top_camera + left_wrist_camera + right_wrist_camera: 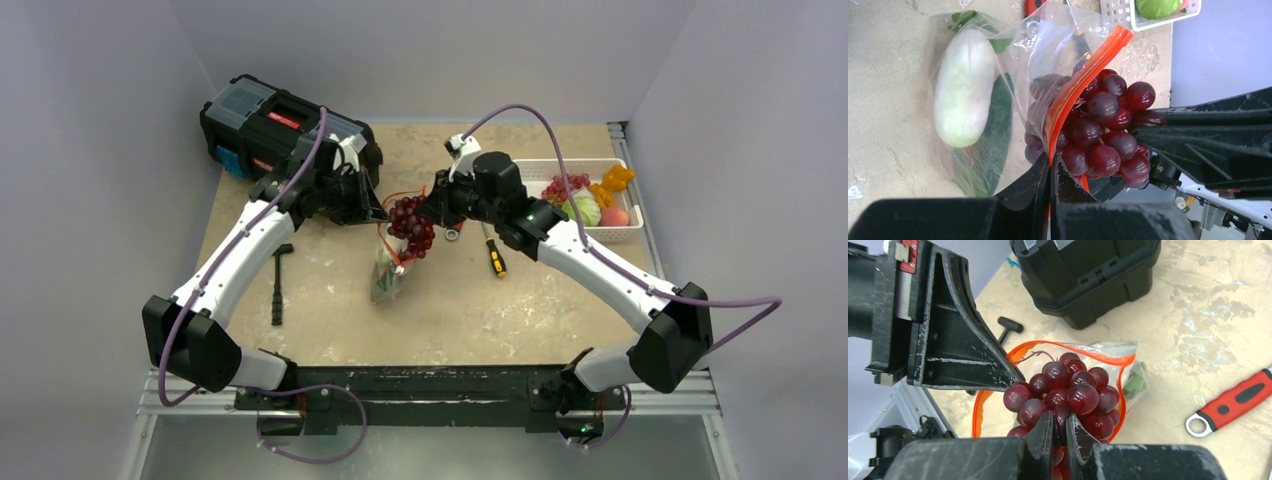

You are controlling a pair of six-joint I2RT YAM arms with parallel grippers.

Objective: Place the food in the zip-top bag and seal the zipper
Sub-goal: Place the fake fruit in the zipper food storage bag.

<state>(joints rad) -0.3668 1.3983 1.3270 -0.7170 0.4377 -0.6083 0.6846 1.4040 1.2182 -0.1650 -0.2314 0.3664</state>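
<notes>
l hand (1050,167) pinches zipper (1083,80), bag (1048,45) mouth open; r hand (1060,422) grips grapes (1068,390) at it; radish (963,90) inside.

Two grippers are in view, the left gripper (378,205) and the right gripper (428,208). Between them is one zip-top bag (388,275) with one zipper (1083,82). At the right gripper's tips is one grape bunch (1063,390). Below the left gripper, the bag holds one radish (964,87) and one clump of leafy greens (993,135).

Beyond the right gripper, one basket (575,163) carries one cabbage (583,208), one pink-red fruit (614,216), one orange piece (612,183) and what looks like a second reddish bunch (562,187).

The tabletop (480,310) bears one toolbox (270,125) behind the left gripper and three loose tools: one wrench (1233,402), one screwdriver (495,258) and one black hammer.
</notes>
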